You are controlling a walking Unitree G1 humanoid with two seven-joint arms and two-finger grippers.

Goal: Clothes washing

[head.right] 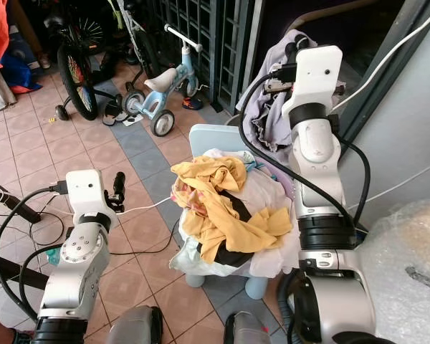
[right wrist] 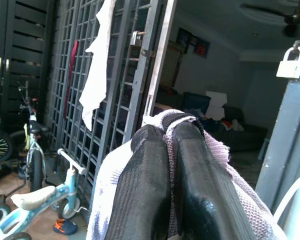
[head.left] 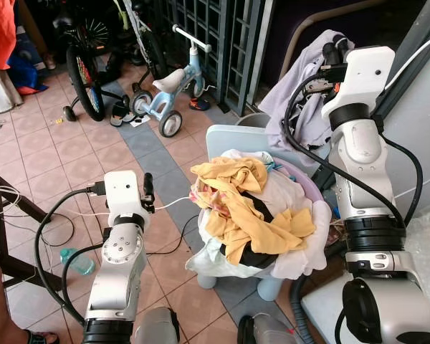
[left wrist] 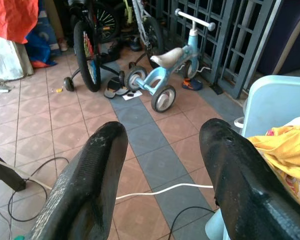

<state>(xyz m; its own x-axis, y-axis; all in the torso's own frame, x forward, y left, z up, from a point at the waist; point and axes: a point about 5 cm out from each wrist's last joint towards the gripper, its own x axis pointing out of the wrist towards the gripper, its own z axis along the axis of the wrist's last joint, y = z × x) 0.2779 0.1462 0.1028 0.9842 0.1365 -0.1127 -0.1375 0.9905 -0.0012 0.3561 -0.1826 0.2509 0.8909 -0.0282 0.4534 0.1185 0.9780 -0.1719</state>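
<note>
Up on the far right, the right gripper (right wrist: 166, 131) is pinching a pale purple cloth (head.left: 304, 107) tight above the laundry pile (head.left: 251, 211); the left gripper (left wrist: 160, 150) is hanging wide open.

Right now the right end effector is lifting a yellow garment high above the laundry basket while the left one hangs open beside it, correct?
Not quite. The garment pinched in the right end effector is pale lavender, not yellow, as the right wrist view shows. The yellow garment lies on the pile in the laundry basket. The left end effector is open beside it, as stated.
</note>
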